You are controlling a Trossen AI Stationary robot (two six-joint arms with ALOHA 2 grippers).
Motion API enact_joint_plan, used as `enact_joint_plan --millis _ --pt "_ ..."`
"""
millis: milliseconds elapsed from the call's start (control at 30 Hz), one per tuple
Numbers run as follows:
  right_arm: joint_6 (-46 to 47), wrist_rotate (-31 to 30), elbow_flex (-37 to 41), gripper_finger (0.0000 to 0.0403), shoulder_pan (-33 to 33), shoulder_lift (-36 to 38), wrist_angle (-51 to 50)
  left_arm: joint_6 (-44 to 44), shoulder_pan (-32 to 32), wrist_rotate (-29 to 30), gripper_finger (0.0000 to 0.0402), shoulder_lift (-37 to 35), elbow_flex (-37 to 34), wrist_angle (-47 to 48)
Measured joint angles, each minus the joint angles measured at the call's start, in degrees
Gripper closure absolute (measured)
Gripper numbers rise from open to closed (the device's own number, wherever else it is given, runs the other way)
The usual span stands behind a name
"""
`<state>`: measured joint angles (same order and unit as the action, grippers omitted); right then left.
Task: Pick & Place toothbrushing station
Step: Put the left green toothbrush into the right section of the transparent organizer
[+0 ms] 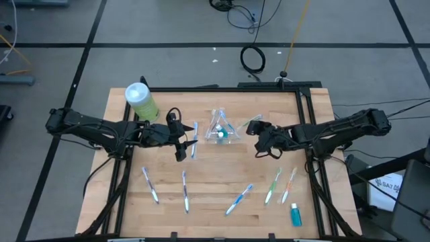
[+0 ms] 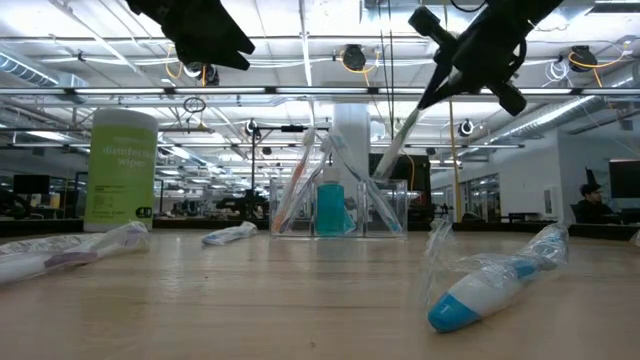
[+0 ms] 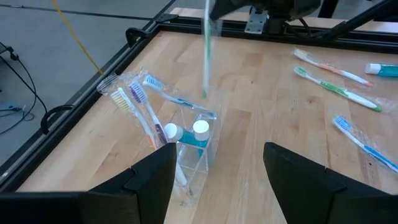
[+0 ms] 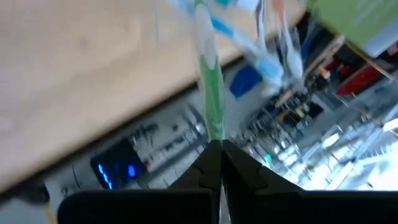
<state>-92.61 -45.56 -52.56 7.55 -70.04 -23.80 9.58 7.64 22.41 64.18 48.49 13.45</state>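
Right gripper [image 4: 216, 149] pinching a green toothbrush [image 3: 204, 50] above the clear cup [image 1: 221, 129] at table centre, left gripper [image 1: 183, 141] spread just left of it, more toothbrushes [image 1: 185, 191] lying along the near edge.

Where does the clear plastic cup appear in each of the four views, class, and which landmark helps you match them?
High view: the clear plastic cup sits mid-table, between the two claws.
Low view: it stands at centre, far across the table.
Left wrist view: it is centre-left, beyond the fingers.
Right wrist view: only a blur of toothbrushes near the top; the cup cannot be made out.
Shared landmark: the teal tube inside it.
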Motion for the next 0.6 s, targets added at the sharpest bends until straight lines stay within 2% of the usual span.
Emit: enact_joint_plan --millis 133,300,600 --pt "2.42 5.75 0.0 0.0403 -0.35 -0.94 -1.29 0.02 0.0 0.0 0.0156 0.0 0.0 0.0" --pt "1.47 5.36 0.02 0.0403 -1.0 -4.22 -1.78 0.04 0.0 0.02 0.0156 -0.01 0.0 -0.03" --pt "-1.55 5.9 0.02 0.0403 -2.3 -8.5 3.2 0.05 0.0 0.05 0.0156 -0.01 0.0 0.0"
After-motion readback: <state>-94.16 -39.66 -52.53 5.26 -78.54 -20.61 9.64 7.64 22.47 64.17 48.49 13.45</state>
